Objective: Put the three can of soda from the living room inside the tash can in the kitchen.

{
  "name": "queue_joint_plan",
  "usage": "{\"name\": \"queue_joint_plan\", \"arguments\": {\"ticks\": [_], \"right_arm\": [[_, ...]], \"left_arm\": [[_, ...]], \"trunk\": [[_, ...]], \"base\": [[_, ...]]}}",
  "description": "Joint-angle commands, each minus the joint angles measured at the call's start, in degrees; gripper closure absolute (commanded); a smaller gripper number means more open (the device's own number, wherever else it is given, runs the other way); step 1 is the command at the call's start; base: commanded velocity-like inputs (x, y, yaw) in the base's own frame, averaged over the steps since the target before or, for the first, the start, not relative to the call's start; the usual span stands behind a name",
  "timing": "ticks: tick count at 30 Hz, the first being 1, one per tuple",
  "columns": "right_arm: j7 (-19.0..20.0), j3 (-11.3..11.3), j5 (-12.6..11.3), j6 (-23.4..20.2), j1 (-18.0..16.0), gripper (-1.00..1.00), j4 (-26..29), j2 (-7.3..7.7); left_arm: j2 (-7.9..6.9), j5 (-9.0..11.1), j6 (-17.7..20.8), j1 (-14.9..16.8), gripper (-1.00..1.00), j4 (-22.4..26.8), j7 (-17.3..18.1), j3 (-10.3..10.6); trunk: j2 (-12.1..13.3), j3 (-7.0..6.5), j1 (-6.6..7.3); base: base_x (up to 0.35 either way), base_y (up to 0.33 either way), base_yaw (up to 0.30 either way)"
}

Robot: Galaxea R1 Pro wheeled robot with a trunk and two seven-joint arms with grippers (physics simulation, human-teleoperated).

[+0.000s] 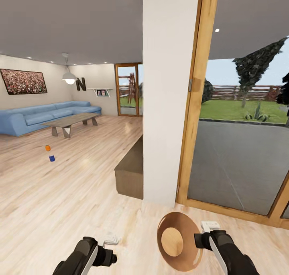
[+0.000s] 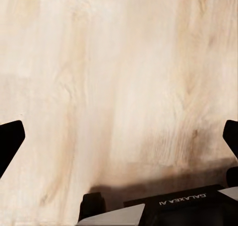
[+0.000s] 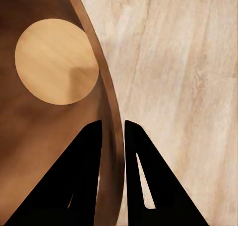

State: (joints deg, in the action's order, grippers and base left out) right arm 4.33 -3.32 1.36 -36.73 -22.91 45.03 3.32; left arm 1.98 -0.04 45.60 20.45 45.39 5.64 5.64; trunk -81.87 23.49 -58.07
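The tash can (image 1: 181,223), a round copper-brown bin with a pale disc for a bottom, hangs tilted low at the right with its mouth towards the camera. My right gripper (image 1: 198,240) is shut on its rim; in the right wrist view its two dark fingers (image 3: 84,166) straddle the bin wall (image 3: 34,146), one inside and one outside. My left gripper (image 1: 112,240) hangs open over bare wood floor, its fingertips (image 2: 10,139) far apart with nothing between them. Far off on the living room floor stand a small orange can of soda (image 1: 47,148) and a small blue cylinder (image 1: 51,158).
A white pillar (image 1: 166,94) and a low brown cabinet (image 1: 130,174) stand straight ahead. A wood-framed glass door (image 1: 192,106) to a patio is at the right. A blue sofa (image 1: 44,116) and a coffee table (image 1: 72,121) lie far left across light wood floor.
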Motion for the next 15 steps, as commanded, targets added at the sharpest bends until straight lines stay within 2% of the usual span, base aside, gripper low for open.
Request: {"name": "queue_joint_plan", "arguments": {"ticks": [1,4,7,13,15], "right_arm": [[0.2,0.3,-0.6,0.0,0.0,1.00,0.0,-0.03],[0.2,1.0,-0.6,0.0,0.0,1.00,-0.2,-0.05],[0.2,1.5,-0.6,0.2,0.0,1.00,-0.8,-0.06],[0.2,3.1,-0.7,3.0,0.0,1.00,-2.9,-0.20],[0.1,3.9,-0.7,3.5,0.0,1.00,-3.3,-0.48]], "left_arm": [[-0.11,0.0,-1.4,0.0,-1.00,-1.6,0.0,0.0],[-0.23,0.0,-4.4,0.0,-1.00,-5.6,-0.1,0.0],[-0.29,0.0,-8.5,0.0,-1.00,-10.3,-0.1,0.0],[-0.38,0.1,-10.5,0.0,-1.00,-12.4,0.0,-0.1],[-0.88,0.3,-11.0,-0.1,-1.00,-12.6,0.0,-0.1]], "trunk": [[0.0,-0.01,0.00],[0.0,-0.01,0.00],[0.0,-0.01,0.00],[0.0,-0.01,0.00],[0.0,-0.01,0.00]], "base": [[-0.252,0.192,0.276],[-0.242,0.184,0.254],[-0.216,0.159,0.123],[-0.197,0.148,0.031],[-0.156,0.188,0.007]]}}
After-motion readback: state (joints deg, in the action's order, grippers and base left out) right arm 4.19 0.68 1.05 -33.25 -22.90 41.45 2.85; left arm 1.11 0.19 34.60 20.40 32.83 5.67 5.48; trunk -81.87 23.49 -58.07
